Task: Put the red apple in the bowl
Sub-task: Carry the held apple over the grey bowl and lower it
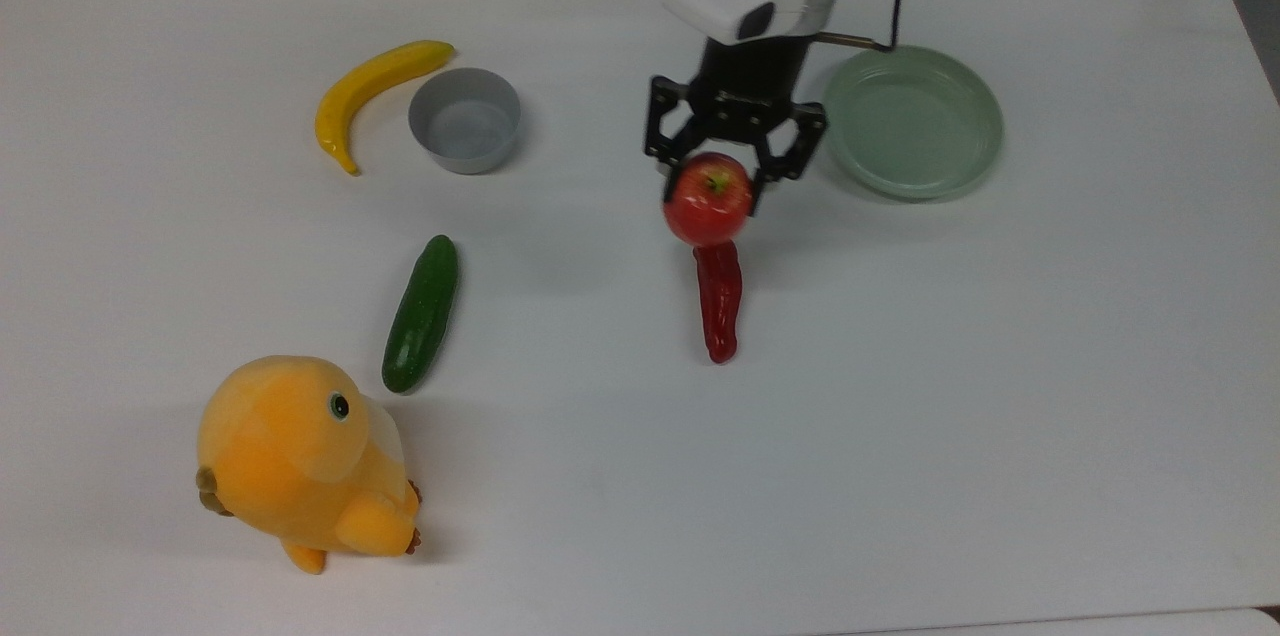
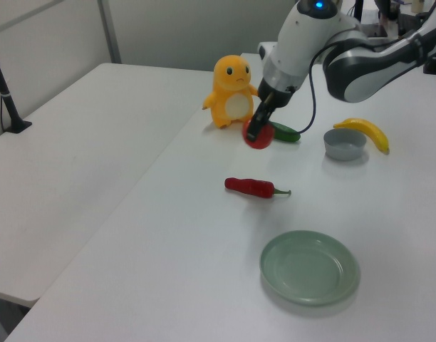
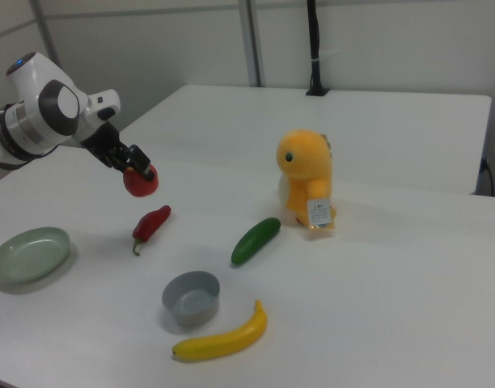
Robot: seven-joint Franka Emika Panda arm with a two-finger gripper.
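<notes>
My gripper (image 1: 712,184) is shut on the red apple (image 1: 708,202), holding it in the air above the stem end of the red chili pepper (image 1: 720,301). The same apple (image 2: 259,135) hangs well above the table in the left view, and the apple (image 3: 140,180) is also lifted in the right view, under the gripper (image 3: 138,170). The grey bowl (image 1: 465,120) stands open and upright toward the top view's left of the apple, beside the banana. The bowl (image 2: 345,144) and bowl (image 3: 191,297) hold nothing.
A yellow banana (image 1: 368,90) lies just past the bowl on the top view's left. A green cucumber (image 1: 421,312) and an orange plush toy (image 1: 300,461) sit lower left. A pale green plate (image 1: 912,122) is on the top view's right of the gripper.
</notes>
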